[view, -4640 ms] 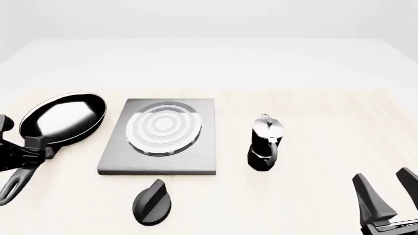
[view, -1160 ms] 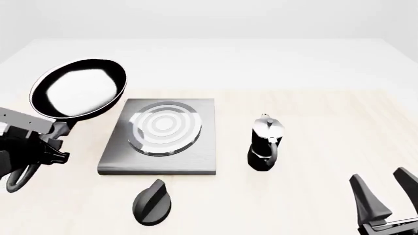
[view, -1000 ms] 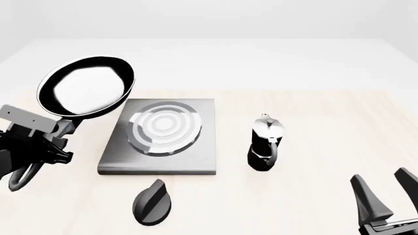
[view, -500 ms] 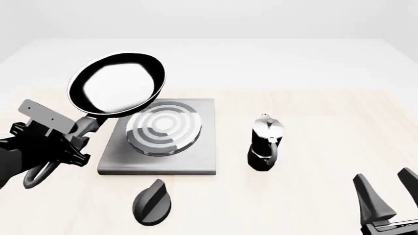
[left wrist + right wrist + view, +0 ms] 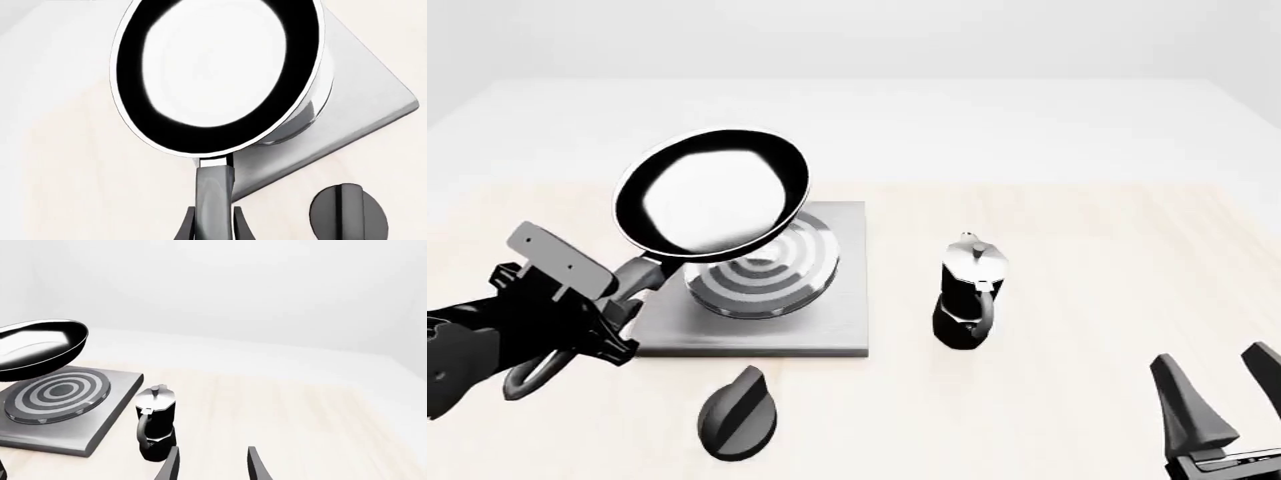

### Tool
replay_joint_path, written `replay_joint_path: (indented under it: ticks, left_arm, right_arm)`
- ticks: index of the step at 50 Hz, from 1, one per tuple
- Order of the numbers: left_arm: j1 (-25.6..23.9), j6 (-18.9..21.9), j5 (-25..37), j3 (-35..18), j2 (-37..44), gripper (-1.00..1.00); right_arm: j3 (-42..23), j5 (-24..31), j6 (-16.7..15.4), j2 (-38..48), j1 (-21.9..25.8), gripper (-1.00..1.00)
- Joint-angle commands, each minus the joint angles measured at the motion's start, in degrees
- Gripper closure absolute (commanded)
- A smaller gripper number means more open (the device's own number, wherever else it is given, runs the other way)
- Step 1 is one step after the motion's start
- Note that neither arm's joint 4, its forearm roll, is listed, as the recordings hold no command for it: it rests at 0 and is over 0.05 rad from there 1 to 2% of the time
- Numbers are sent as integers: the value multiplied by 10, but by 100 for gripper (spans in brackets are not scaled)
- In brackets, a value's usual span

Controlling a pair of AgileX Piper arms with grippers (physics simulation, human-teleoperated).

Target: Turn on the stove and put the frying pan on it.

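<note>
— Where did we stand with the pan (image 5: 711, 194) at that moment?

— We carried it in the air. Our left gripper (image 5: 614, 300) was clamped on its handle (image 5: 627, 287), and the bowl hung over the left half of the burner (image 5: 777, 277), partly covering the rings. In the right wrist view the pan (image 5: 37, 349) clearly floated above the rings, not touching them.

— So which step was it?

— We judged it as the carrying step, close to its end. The pan was not yet centred; it covered only one side of the burner.

— And the knob (image 5: 738, 413)?

— It lay on the table just in front of the stove, and no gripper was near it. Whether the stove was already on, we could not tell.

— What about our right gripper (image 5: 1225, 400)?

— It waited near the front right corner with its fingers spread and nothing between them.

— What did the next move call for?

— We thought: bring the pan a little more to the right, lower it flat on the rings, then let go. The knob would remain for a free gripper.
</note>
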Motion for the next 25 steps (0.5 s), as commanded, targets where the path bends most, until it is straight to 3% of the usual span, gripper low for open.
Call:
replay_joint_path:
  ticks: [1, 25]
  left_arm:
    - [-17, 8, -24, 5, 5, 100]
    - [-38, 9, -88, 41, 56, 100]
  right_arm:
    - [0, 0, 0, 0, -1, -100]
    - [1, 0, 1, 0, 0, -100]
